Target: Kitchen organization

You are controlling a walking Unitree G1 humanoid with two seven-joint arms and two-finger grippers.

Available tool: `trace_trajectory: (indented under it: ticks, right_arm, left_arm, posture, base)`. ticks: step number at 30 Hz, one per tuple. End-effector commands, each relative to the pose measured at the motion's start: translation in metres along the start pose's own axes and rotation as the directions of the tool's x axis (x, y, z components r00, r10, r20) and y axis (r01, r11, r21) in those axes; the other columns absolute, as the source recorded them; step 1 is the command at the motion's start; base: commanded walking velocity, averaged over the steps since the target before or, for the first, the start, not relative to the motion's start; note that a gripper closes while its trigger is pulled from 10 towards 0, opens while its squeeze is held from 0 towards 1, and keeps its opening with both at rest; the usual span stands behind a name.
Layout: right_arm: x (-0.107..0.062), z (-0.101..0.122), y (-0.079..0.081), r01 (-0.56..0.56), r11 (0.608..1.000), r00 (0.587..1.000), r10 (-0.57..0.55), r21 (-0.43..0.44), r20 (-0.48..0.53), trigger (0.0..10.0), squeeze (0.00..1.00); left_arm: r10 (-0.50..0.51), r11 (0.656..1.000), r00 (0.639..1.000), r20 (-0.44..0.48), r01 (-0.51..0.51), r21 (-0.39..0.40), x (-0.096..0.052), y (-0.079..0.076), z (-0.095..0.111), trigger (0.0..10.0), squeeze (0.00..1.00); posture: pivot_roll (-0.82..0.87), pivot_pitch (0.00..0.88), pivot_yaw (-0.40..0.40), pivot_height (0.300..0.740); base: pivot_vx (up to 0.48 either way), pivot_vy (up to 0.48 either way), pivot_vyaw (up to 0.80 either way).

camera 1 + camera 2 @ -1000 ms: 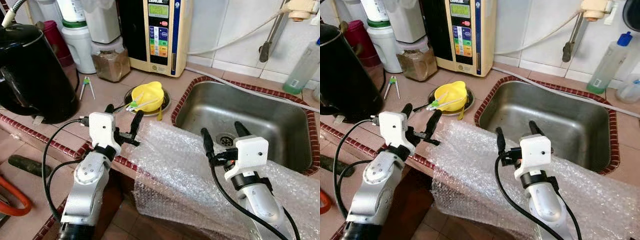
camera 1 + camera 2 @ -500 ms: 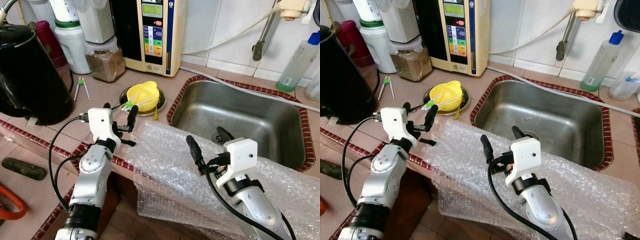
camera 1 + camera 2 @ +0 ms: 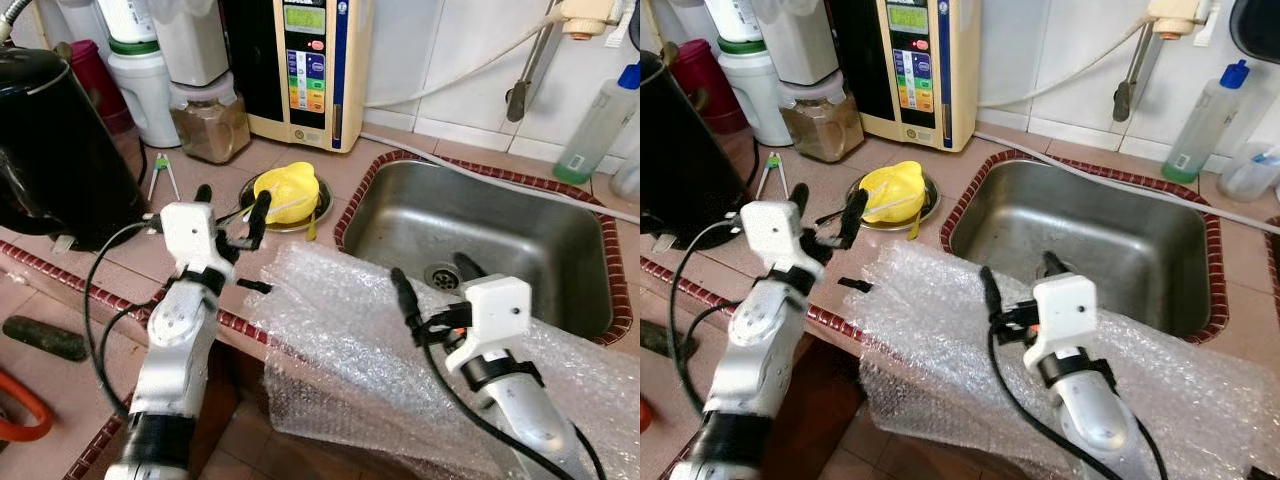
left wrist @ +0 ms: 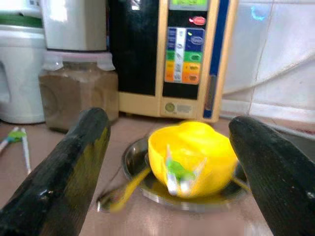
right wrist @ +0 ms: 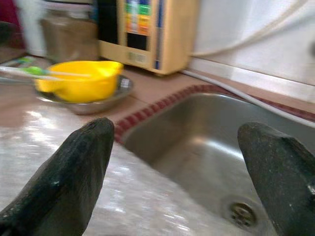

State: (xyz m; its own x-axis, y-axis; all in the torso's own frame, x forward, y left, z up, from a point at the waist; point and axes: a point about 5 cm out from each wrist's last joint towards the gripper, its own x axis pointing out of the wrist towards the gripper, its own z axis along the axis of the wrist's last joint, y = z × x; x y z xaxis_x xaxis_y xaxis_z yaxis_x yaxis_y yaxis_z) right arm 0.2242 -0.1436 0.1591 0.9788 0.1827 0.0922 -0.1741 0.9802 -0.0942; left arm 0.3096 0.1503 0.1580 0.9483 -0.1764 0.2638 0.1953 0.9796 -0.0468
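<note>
Reaching for the yellow bowl

The left gripper (image 3: pixel 228 201), fingers spread and empty, sits mid-left near the bowl (image 3: pixel 287 191); go slow, straddle its rim. The right gripper (image 3: pixel 436 278), spread too, waits low by the sink (image 3: pixel 560 285).

Vs 1 s ago: left end effector (image 3: pixel 229 208) has moved fwd across the surface (image 3: pixel 120 250), off the bubble wrap (image 3: pixel 350 330) edge, fingers still spread, now just short of the yellow bowl (image 3: pixel 287 192). Right end effector (image 3: pixel 436 284) pulled back a bit at 0.5 s, then fwd again to the sink (image 3: pixel 600 300) rim; fingers still apart.
</note>
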Motion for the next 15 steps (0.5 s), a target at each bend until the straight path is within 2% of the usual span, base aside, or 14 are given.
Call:
trace_trajectory:
  ticks: [1,2,3,6,15]
  right_arm:
    - [-0.003,-0.001,-0.017,0.095,0.995,0.996,-0.095,-0.013,-0.004,10.0,0.0]
    - [-0.003,-0.001,-0.017,0.095,0.995,0.996,-0.095,-0.013,-0.004,10.0,0.0]
    - [-0.002,0.002,-0.023,0.125,0.992,0.992,-0.125,-0.003,0.018,10.0,0.0]
    - [-0.001,0.007,-0.025,0.118,0.993,0.992,-0.118,-0.013,0.043,10.0,0.0]
    - [0.002,0.013,-0.019,0.077,0.997,0.994,-0.076,-0.015,0.081,10.0,0.0]
  left_arm:
    - [-0.044,0.999,0.999,-0.023,0.045,0.007,-0.015,-0.005,0.003,10.0,0.0]
    - [-0.044,0.999,0.999,-0.023,0.045,0.007,-0.015,-0.005,0.003,10.0,0.0]
    - [-0.064,0.998,0.997,-0.032,0.065,0.012,-0.024,-0.006,0.004,10.0,0.0]
    - [-0.07,0.997,0.997,-0.033,0.071,0.014,-0.029,-0.006,0.005,10.0,0.0]
    - [-0.073,0.997,0.997,-0.005,0.073,0.006,-0.028,-0.008,0.021,10.0,0.0]
  posture:
    - [-0.08,0.084,0.036,0.74]
    - [-0.08,0.084,0.036,0.74]
    - [-0.08,0.084,0.034,0.74]
    - [-0.07,0.084,0.03,0.74]
    - [-0.06,0.088,0.023,0.74]
  base:
    - [0.0,0.0,0.0]
    - [0.0,0.0,0.0]
    - [0.0,0.0,0.0]
    - [0.0,0.0,0.0]
    - [0.0,0.0,0.0]
